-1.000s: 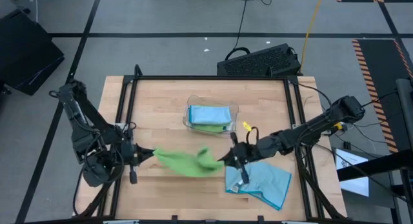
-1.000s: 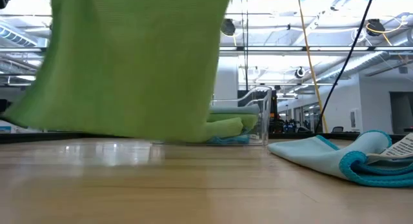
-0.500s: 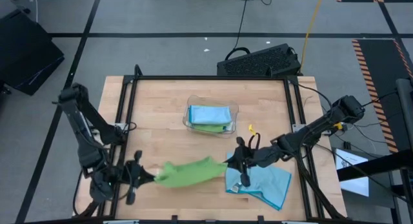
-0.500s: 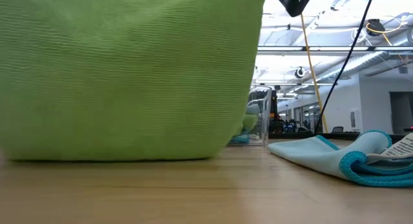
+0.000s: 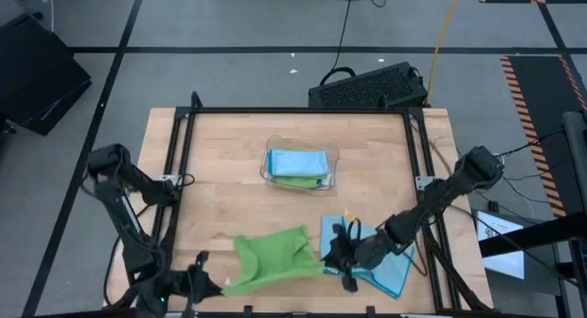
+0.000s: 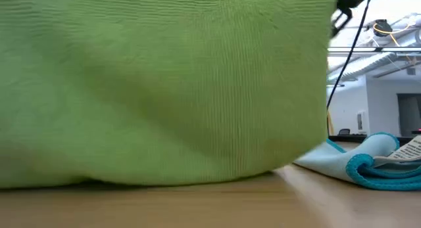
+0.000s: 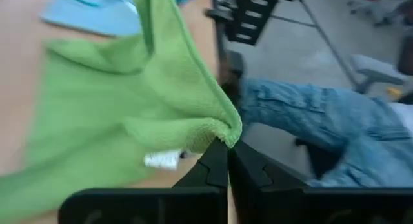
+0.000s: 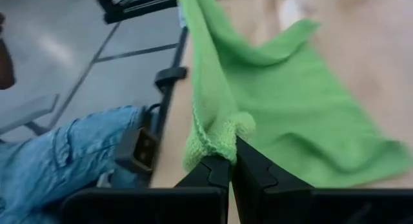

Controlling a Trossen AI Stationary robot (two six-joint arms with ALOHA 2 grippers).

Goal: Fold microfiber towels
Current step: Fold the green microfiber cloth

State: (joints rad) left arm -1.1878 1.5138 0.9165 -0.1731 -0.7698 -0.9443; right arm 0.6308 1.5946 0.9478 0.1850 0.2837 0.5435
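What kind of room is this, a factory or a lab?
Probably a robotics lab or open workshop: a framed wooden table on a taped grey floor, trailing cables, exposed ceiling ducts, and two arms stretching a lime green towel.

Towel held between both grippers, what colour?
Lime green towel, pinched by the left gripper and right gripper; the high view shows it best.

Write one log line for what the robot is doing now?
step: spreading green towel | left gripper: shut on corner | right gripper: shut on corner | blue towel: waiting
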